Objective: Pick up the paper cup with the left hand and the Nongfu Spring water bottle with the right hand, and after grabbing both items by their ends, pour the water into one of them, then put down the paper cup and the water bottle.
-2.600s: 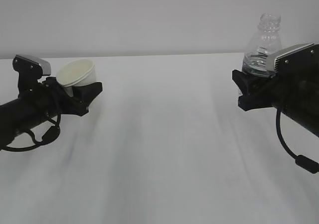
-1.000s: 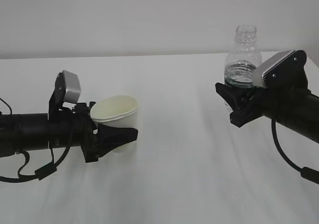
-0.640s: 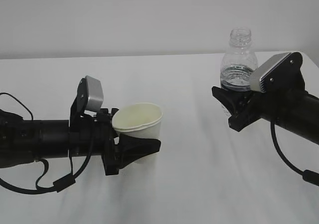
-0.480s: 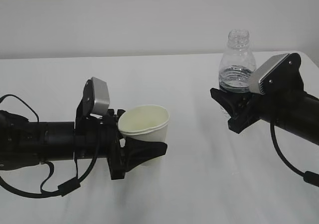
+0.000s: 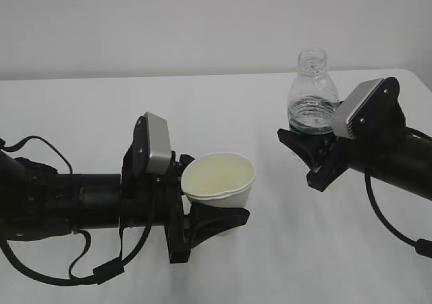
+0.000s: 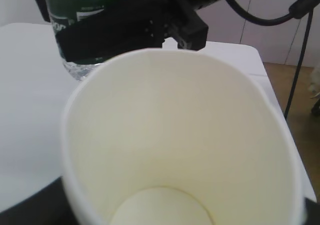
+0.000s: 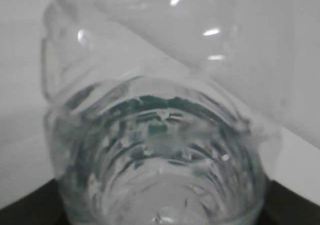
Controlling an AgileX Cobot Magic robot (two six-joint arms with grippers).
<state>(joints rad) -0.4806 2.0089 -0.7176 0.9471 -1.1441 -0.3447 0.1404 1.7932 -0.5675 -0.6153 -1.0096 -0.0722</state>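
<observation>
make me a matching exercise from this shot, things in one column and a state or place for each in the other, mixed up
Things:
1. paper cup
2. Nongfu Spring water bottle
3. water
4. table

States or places:
a. white surface under both arms
b. empty, held in the left gripper
c. sits low inside the bottle
d. uncapped, upright, held in the right gripper

Pairs: 1-b, 2-d, 3-c, 4-a

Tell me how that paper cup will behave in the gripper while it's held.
The paper cup is probably soft: its rim looks squeezed oval in the left gripper, so more squeeze may crumple it. It looks empty in the left wrist view, so likely very light and easily jolted. Once water from the bottle goes in, the thin wall may sag or slip.
</observation>
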